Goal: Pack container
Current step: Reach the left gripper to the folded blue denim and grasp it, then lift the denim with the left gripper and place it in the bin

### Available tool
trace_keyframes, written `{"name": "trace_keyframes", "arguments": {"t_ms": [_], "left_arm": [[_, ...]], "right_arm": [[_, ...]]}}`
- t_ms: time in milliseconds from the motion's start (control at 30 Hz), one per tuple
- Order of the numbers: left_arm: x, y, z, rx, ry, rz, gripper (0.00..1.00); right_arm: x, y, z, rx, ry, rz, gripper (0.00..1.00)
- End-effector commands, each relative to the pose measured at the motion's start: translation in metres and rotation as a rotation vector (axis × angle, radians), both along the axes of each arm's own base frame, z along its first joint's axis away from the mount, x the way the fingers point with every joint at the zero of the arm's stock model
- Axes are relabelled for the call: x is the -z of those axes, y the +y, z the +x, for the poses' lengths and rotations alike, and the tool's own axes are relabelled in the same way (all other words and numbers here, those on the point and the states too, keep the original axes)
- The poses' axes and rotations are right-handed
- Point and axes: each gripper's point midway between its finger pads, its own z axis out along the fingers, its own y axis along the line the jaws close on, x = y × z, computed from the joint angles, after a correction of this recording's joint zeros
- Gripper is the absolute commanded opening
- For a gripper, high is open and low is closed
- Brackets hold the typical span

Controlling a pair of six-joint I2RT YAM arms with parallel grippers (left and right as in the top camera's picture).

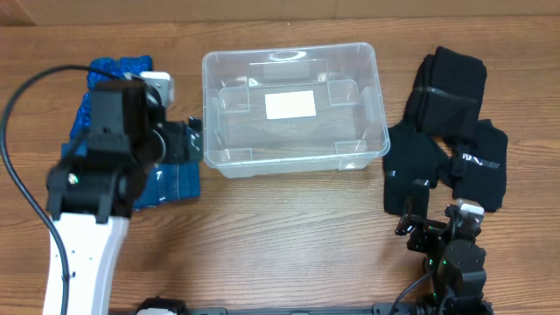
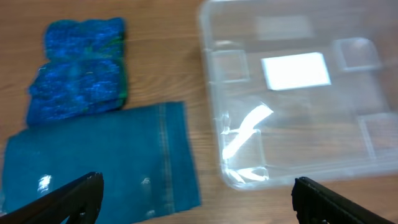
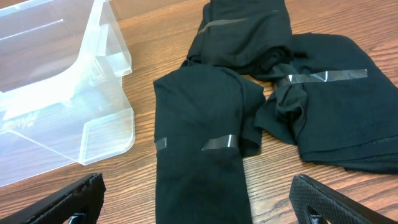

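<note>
The clear container [image 1: 376, 114] sits open and empty at the table's middle, white label on its bottom; it also shows in the left wrist view [image 2: 214, 124] and in the right wrist view [image 3: 93, 74]. My left gripper [image 2: 196, 199] is open and empty, hovering over the edge of a folded teal cloth [image 2: 106, 155] beside the container's left side. A fuzzy blue cloth [image 2: 81, 68] lies beyond it. My right gripper [image 3: 196, 202] is open and empty above a folded black garment [image 3: 199, 143] with tape bands. In the overhead view the right gripper [image 1: 418, 217] is at the lower right.
More black taped garments [image 1: 451, 83] are piled right of the container, also in the right wrist view [image 3: 336, 106]. The left arm's black cable [image 1: 13, 122] loops at the far left. The teal cloth [image 1: 179, 179] is partly hidden under the left arm overhead.
</note>
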Motion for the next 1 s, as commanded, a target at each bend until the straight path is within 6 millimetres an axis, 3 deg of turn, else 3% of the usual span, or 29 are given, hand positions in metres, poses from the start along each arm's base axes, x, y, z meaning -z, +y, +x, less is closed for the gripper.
{"name": "trace_keyframes", "arguments": {"t_ms": [0,100,233,300,367,533,733,800,900,933,967], "left_arm": [[0.004,0.085,0.005,-0.28,0.046,0.012,1.0],[0.032,0.159,-0.017,-0.502,0.143,-0.111,1.0],[0.049,0.205,-0.023,-0.609,0.156,-0.161,1.0],[0.075,0.223,-0.018,-0.601,0.218,-0.169,1.0],[0.116,0.229,-0.005,-0.492,0.301,-0.225,1.0],[0.198,0.25,-0.001,-0.423,0.458,-0.263,1.0],[0.214,0.277,0.027,-0.389,0.361,-0.185,1.0],[0.232,0.27,0.034,-0.338,0.368,-0.226,1.0],[0.28,0.244,0.034,-0.283,0.435,-0.402,1.0],[0.291,0.237,0.032,-0.276,0.459,-0.446,0.95],[0.293,0.231,0.034,-0.263,0.454,-0.487,0.71]], "right_arm": [[0.006,-0.002,0.0,0.01,0.01,-0.003,1.0],[0.006,-0.002,0.0,0.01,0.01,-0.003,1.0],[0.006,-0.002,0.0,0.01,0.01,-0.003,1.0],[0.006,-0.002,0.0,0.01,0.01,-0.003,1.0],[0.006,-0.002,0.0,0.01,0.01,-0.003,1.0],[0.006,-0.002,0.0,0.01,0.01,-0.003,1.0],[0.006,-0.002,0.0,0.01,0.01,-0.003,1.0],[0.006,-0.002,0.0,0.01,0.01,-0.003,1.0],[0.006,-0.002,0.0,0.01,0.01,-0.003,1.0],[0.006,-0.002,0.0,0.01,0.01,-0.003,1.0],[0.006,-0.002,0.0,0.01,0.01,-0.003,1.0]]}}
